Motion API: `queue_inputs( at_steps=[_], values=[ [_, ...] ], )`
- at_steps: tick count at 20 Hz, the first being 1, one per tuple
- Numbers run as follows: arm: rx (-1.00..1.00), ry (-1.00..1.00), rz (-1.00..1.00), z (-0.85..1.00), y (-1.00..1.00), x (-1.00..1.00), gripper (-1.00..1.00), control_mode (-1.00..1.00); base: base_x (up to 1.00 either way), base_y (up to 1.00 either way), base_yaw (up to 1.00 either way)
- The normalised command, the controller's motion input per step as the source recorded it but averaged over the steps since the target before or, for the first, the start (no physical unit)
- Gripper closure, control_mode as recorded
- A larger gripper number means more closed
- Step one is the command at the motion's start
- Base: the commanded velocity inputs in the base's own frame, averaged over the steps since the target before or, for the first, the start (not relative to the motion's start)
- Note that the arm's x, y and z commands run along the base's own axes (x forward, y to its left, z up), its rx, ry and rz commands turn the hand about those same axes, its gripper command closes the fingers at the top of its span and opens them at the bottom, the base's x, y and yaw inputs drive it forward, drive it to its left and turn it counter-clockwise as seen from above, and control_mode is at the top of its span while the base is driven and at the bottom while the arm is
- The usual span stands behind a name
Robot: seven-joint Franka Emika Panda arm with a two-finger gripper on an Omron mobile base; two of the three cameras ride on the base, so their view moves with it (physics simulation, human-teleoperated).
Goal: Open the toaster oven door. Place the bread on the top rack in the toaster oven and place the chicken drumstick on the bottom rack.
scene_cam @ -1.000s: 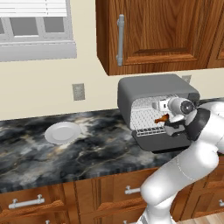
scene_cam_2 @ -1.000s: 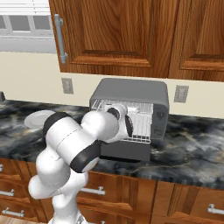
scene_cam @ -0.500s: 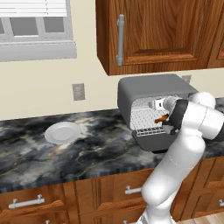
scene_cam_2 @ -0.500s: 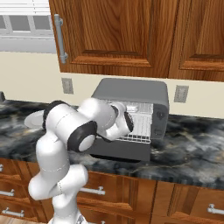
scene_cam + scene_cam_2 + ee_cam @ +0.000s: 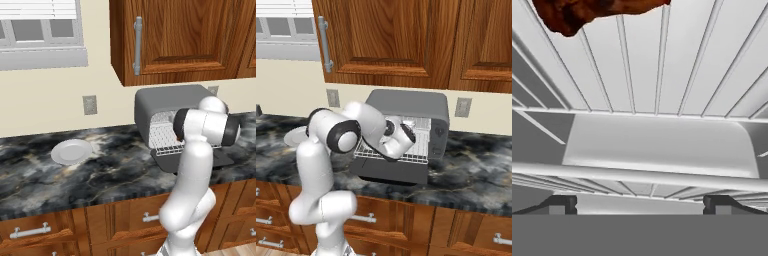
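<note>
The grey toaster oven stands on the counter with its dark door folded down flat in front. My gripper is open at the oven's mouth, its fingertips wide apart with nothing between them. The reddish-brown chicken drumstick lies on silver rack wires just beyond the gripper, apart from the fingers. I cannot tell which rack it is. A wire rack edge shows above the door. The bread is out of view. My white arm hides much of the opening.
A white round plate sits on the dark marble counter left of the oven. Wooden wall cabinets hang above the oven, with a wall socket beside it. The counter's front edge is close below the lowered door.
My arm's elbow has swung up and across in front of the oven, now hiding the drumstick in the left base view. The hand stays at the oven's mouth, still open.
</note>
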Motion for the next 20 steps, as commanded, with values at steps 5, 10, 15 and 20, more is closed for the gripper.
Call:
queue_inputs(
  at_steps=[5, 10, 15, 20],
  values=[
    [0.00, 0.00, 0.00, -0.17, 0.00, 0.18, -1.00, -1.00, 0.00, 0.00, 0.00],
    [0.00, 0.00, 0.00, -0.23, 0.00, 0.02, -1.00, -1.00, 0.00, 0.00, 0.00],
    [0.00, 0.02, 0.00, -0.37, 0.00, 0.00, -1.00, -1.00, 0.00, 0.00, 0.00],
    [-0.01, 0.20, 0.00, -0.49, 0.00, -0.37, -1.00, -1.00, 0.00, 0.00, 0.00]
  ],
)
